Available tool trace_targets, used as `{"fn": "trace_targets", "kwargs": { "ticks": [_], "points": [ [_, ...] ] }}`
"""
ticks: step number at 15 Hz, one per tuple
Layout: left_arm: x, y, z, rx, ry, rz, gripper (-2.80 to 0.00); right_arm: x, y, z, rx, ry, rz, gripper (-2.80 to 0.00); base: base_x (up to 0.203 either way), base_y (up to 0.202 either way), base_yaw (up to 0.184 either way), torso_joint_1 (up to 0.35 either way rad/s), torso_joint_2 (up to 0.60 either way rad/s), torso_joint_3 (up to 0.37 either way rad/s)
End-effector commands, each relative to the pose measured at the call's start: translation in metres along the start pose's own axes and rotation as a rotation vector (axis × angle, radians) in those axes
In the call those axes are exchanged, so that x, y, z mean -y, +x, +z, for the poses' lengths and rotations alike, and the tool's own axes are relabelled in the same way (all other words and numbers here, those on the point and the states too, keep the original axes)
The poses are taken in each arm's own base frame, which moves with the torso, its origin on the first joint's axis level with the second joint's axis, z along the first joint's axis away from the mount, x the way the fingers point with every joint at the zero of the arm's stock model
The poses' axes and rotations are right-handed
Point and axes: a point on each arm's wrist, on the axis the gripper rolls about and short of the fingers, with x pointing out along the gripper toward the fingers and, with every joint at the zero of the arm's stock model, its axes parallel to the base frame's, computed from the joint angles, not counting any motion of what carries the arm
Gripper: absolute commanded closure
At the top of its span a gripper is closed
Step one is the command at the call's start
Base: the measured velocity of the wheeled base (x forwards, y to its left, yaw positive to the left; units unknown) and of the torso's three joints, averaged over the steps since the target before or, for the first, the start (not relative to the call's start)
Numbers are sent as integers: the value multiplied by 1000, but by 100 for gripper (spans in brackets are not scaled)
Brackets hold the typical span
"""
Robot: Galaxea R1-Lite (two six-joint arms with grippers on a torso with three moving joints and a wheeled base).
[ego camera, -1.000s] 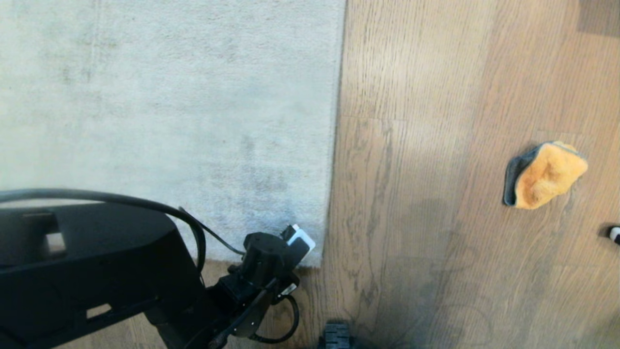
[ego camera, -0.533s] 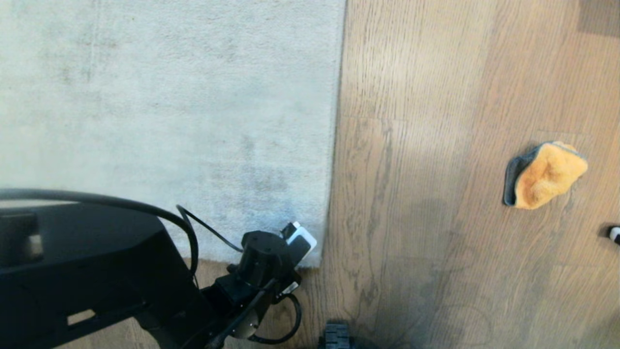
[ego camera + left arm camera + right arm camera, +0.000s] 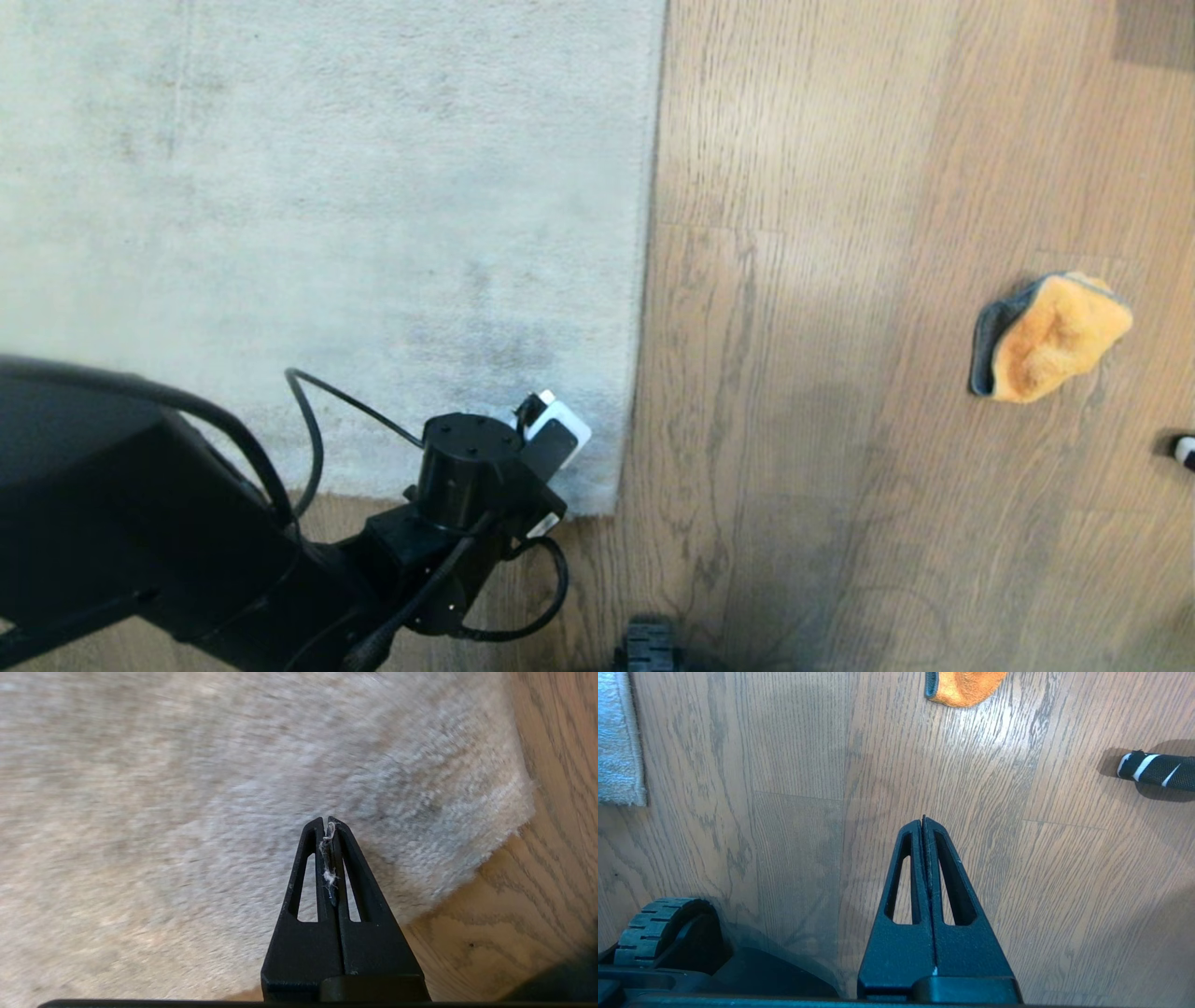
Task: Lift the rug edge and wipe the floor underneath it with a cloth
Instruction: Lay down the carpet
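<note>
Pale grey-beige short-pile rug edge (image 3: 644, 280) runs straight up the head view, lying flat on the grey-brown wood-grain plank floor (image 3: 822, 280) with its near corner (image 3: 509, 807) down and square against the boards; a faint darker patch shows in the pile near that corner. Floor planks show dark streaky grain and a few butt joints, bare boards between the rug and the cloth. Small fluffy orange-yellow microfibre cloth (image 3: 1053, 336) with grey edge trim lies bunched on the floor well apart from the rug, off to the right, grey trim turned toward the rug side.
</note>
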Motion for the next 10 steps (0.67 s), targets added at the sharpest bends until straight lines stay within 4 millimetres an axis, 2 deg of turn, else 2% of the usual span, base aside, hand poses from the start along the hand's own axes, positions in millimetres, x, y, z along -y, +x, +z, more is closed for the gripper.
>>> {"fn": "trace_targets", "kwargs": {
  "ticks": [1,5,10],
  "points": [
    [-15,-18,11,46,-28,26,0,0,0,0,0,-1,1,0,0,0,0,0,0,0],
    [-44,-56,23,74,-68,43,0,0,0,0,0,-1,1,0,0,0,0,0,0,0],
    [-92,-120,24,97,-163,111,0,0,0,0,0,-1,1,0,0,0,0,0,0,0]
  ]
}}
